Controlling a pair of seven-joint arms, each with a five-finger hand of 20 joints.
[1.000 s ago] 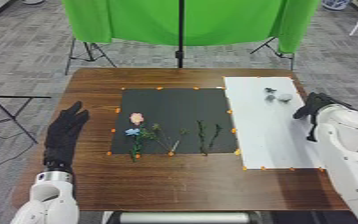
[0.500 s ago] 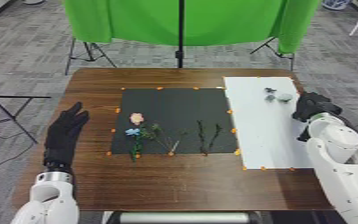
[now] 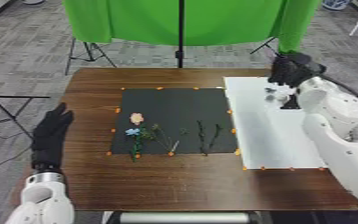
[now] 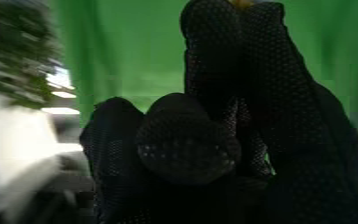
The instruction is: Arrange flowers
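With the curled right hand (image 3: 291, 72), near the far edge of the white sheet (image 3: 282, 145), pinch the grey flower head (image 3: 270, 98), likely light and crushable, by its base.

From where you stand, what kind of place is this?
Probably a robot workroom or lab: a green cloth hangs on a stand, carpet covers the floor, and flowers lie on a taped mat.
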